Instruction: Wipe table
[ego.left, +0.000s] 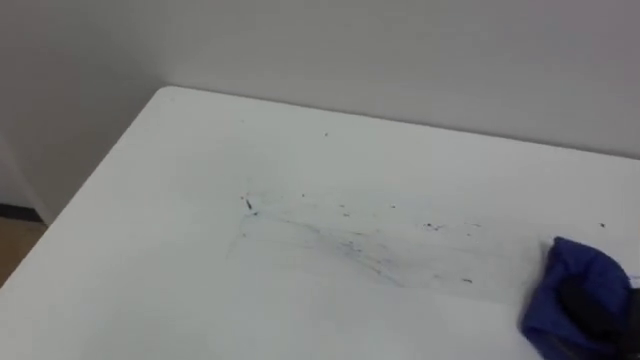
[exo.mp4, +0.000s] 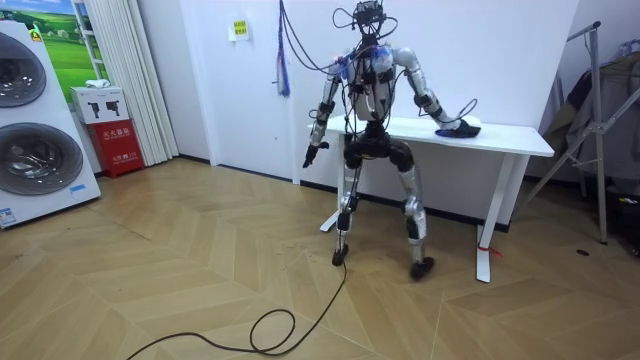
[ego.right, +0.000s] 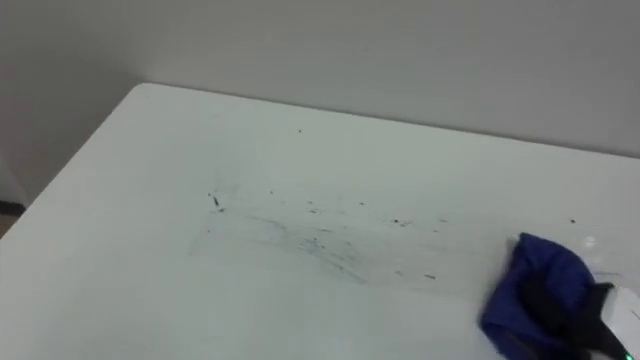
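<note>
Left hand (exo.mp4: 311, 152): hangs at the robot's side, well to the left of the smudged patch and off the table; its fingers are spread.

Table (ego.left: 150, 220): the white top to the left of the smudged patch looks clean, with no marks visible there.

Smudged patch (ego.left: 380, 240): dark specks and faint streaks lie across the middle of the top. Judged not yet wiped off.

Blue cloth (ego.left: 575, 262): bunched on the tabletop on the smudged patch, near its right end.

Right hand (ego.left: 592, 312): set in the blue cloth; its fingers are buried in the folds, so their grip cannot be told.

Assessment: wiping is under way; specks and streaks remain to be wiped off.
</note>
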